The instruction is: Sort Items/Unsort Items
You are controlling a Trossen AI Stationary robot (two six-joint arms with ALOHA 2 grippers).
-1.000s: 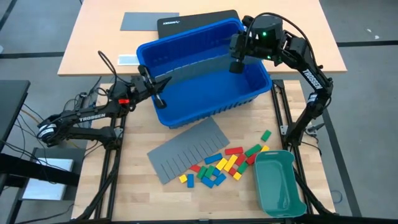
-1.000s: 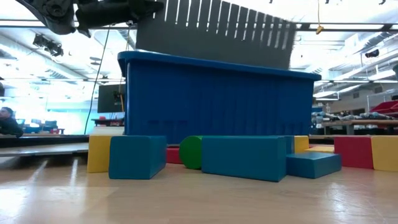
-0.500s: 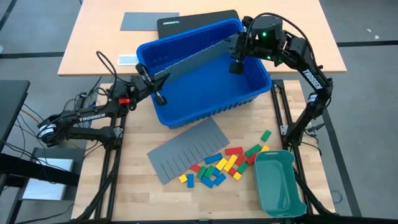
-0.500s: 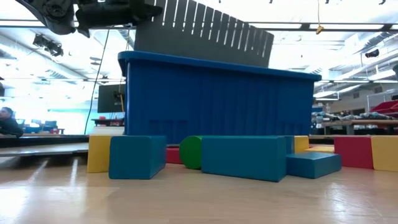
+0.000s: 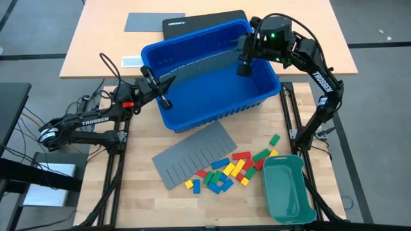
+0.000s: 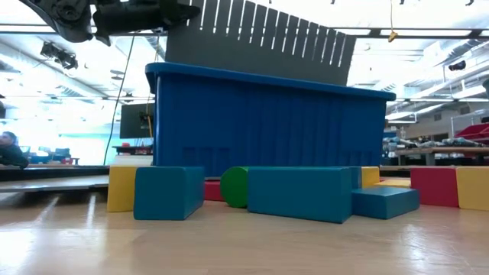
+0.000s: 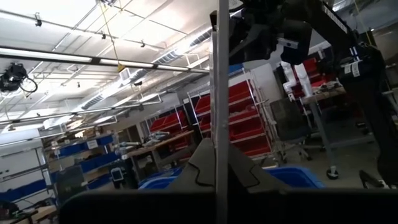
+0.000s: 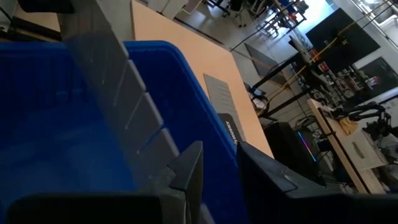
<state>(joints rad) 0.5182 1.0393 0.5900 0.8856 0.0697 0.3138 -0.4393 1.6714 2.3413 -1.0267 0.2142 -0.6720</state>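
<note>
Even overhead lighting, soft shadows; low view backlit, blown-out ceiling lights; wrist views soft, foreground dark.

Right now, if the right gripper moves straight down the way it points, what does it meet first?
Probably the floor of the blue bin. The right gripper hangs inside the bin and holds one end of the grey divider. Depth is unclear, so the divider's lower edge may touch first.

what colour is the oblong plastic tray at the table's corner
Teal-green; the oblong plastic tray shows best in the high view.
</note>
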